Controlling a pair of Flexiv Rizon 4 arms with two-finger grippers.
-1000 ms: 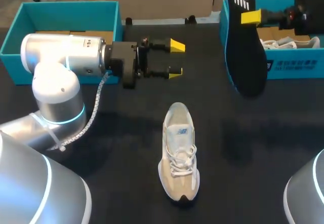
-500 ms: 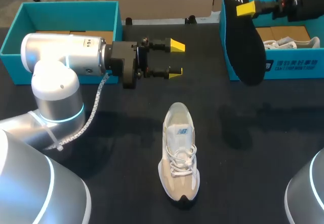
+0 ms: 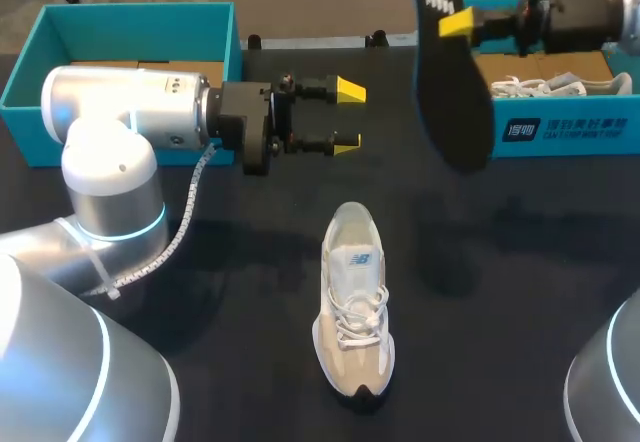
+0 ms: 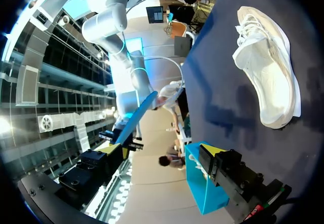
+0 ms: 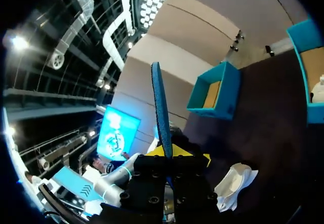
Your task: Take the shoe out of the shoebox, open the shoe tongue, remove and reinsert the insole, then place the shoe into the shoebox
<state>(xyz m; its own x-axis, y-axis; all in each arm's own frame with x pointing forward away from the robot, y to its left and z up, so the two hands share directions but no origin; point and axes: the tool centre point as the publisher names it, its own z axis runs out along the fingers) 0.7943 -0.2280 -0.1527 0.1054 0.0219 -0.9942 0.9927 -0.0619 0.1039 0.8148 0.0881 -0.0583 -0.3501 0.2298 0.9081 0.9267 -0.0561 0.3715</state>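
Observation:
A beige and white shoe [image 3: 355, 302] lies on the dark table, toe towards the near side, also in the left wrist view [image 4: 268, 77] and the right wrist view [image 5: 235, 186]. My right gripper [image 3: 458, 24] is shut on the upper part of a black insole [image 3: 450, 72], which hangs upright in the air by the right shoebox's left end. The insole shows edge-on [image 5: 162, 107] between the yellow tips [image 5: 174, 150]. My left gripper [image 3: 348, 117] stands open with nothing in it, beyond the shoe's heel, pointing right.
A teal box [image 3: 130, 22] stands at the far left behind my left arm. The teal shoebox [image 3: 560, 132] at the far right holds a second white shoe [image 3: 545, 87]. Dark table shows around the shoe.
My right arm has carried the insole to the left, off the right shoebox's front towards the table's middle. The left arm and the shoe have stayed put.

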